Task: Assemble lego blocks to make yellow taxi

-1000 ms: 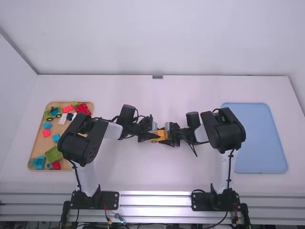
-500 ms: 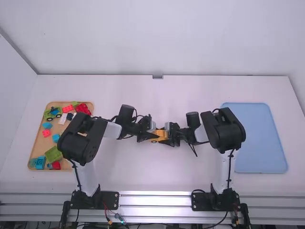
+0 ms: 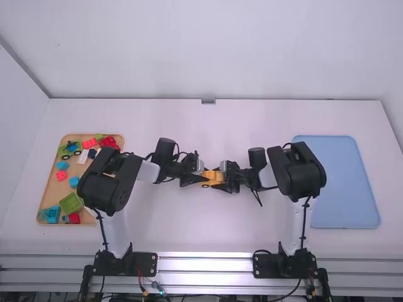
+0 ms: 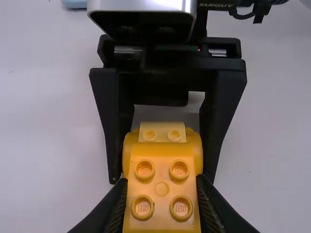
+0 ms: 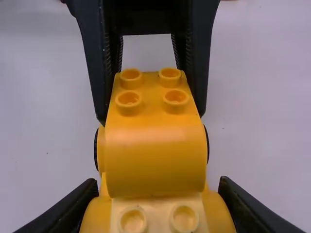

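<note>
We are looking at the yellow brick car (image 3: 213, 176), which is sitting between the two grippers at the middle of the table. Its glossy plastic is curving into smooth, rounded blocks; a paler yellow plate (image 5: 158, 213) is showing two round studs, and one rounded block (image 4: 162, 187) is carrying four hollow-topped ones. Dark wheels (image 5: 208, 143) are peeking out at its sides.

At the car's left end, the left gripper (image 3: 201, 178) is pinching the four-studded block, its ribbed black fingers closed against both sides. At the right end, the right gripper (image 3: 225, 181) is clamping the car by the sides next to the paler plate, its two fingers pressing in.

Farther out on either side of the car, the white-and-black arms are bending in over the smooth white table (image 3: 201, 229). Well to the right of the car, a flat, pale blue tray (image 3: 346, 182) with rounded corners is lying. Well to its left, a tan tray (image 3: 46, 189) is holding chunky plastic pieces: a green wheeled vehicle (image 3: 69, 149), a boxy green block (image 3: 71, 202), and small red and blue bricks. Beyond the car, past the table's far edge, a plain white wall (image 3: 208, 50) is rising.
</note>
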Controlling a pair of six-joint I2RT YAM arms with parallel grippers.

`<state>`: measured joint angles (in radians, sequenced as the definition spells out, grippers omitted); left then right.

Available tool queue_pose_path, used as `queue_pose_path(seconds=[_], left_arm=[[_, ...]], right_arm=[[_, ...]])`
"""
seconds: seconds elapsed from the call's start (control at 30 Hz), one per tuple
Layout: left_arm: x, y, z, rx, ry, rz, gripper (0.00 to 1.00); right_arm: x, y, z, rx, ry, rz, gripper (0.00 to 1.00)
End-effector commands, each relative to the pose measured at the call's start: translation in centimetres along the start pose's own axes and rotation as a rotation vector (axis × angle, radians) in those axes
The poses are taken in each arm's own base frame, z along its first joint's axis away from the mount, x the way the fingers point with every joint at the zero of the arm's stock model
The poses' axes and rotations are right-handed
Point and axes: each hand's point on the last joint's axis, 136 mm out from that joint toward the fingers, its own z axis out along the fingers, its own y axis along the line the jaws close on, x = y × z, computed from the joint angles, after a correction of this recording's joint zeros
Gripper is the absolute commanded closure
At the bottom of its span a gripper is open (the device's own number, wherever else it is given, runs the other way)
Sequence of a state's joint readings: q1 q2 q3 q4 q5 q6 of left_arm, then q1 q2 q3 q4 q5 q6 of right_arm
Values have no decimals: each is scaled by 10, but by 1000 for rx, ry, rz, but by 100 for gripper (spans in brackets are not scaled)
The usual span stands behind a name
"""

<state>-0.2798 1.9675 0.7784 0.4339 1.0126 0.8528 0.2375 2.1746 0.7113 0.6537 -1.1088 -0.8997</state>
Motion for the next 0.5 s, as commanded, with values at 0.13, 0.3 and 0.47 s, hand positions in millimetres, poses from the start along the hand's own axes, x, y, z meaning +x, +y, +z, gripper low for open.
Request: queue_pose_path(seconds=[0.13,0.3,0.47], left_arm=[[3,-13,13,34,-3,-104,98],[-6,-8,9,17,-16,-158,99],[-10,-9,7,20,-13,-192,98]], right_arm=[[4,10,8,-27,14,17,45],[4,9,7,-26,13,17,45],[4,9,7,-23,14,17,46]])
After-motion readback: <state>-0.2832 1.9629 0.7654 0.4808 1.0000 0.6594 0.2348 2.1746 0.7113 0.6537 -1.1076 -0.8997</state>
